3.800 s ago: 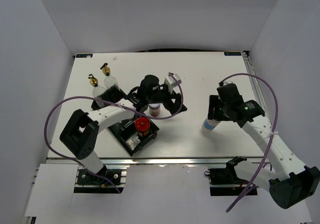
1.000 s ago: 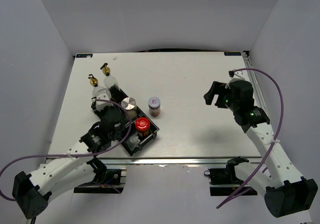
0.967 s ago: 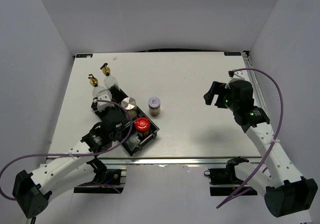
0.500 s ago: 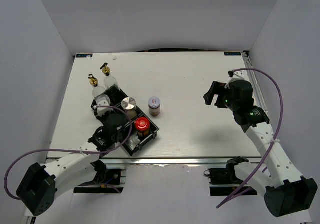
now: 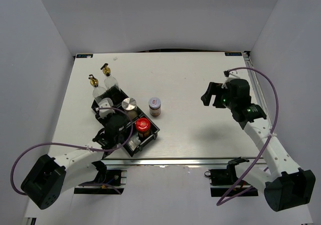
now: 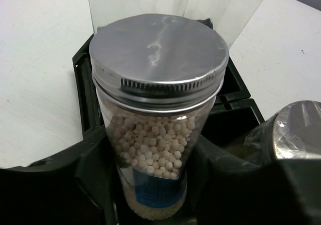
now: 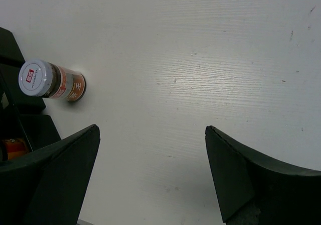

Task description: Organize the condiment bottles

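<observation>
on the table's (image 5: 200, 74) left side, silver-lid jar (image 6: 158, 114) stands in the tray (image 6: 84, 99), left gripper (image 6: 155, 205) flanking it, can't tell if clamped. loose jar (image 5: 155, 106) stands mid-table, just right of tray. right gripper (image 7: 150, 175) gaping, empty, toward right edge.

The bead jar (image 6: 158, 134) has a shiny silver lid, tiny white balls inside and a blue label. The tray (image 6: 86, 104) is black. The red-lid jar (image 5: 142, 125) sits in it. The small jar (image 7: 50, 80) has an orange label. The tall bottles (image 5: 96, 90) (image 5: 108, 79) are clear with gold spouts. The table (image 5: 190, 79) is white.
</observation>
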Action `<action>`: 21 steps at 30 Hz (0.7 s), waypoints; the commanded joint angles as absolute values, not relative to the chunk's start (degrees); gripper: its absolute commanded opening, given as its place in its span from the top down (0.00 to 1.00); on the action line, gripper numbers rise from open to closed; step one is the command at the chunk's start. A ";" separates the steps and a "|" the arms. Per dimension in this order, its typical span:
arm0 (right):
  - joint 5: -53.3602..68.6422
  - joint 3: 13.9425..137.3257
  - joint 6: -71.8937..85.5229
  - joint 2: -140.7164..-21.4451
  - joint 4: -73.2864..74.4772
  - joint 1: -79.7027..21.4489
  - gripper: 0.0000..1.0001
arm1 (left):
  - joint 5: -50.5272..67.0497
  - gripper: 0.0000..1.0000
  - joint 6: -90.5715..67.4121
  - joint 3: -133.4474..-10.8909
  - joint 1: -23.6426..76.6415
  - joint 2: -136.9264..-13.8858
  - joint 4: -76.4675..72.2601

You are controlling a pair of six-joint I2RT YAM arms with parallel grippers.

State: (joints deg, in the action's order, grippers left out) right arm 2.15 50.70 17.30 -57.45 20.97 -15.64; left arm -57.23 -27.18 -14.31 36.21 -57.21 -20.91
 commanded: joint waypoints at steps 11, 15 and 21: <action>16.79 51.06 8.89 -64.16 10.46 -18.36 0.11 | -55.21 0.07 -29.79 -16.96 35.95 -49.66 -13.37; 14.68 53.43 6.69 -66.61 10.89 -22.05 0.11 | -52.66 0.07 -29.36 -17.14 35.95 -47.64 -12.22; 9.77 61.67 1.59 -75.75 15.46 -32.33 0.11 | -49.22 0.02 -30.67 -23.62 35.95 -44.04 -0.98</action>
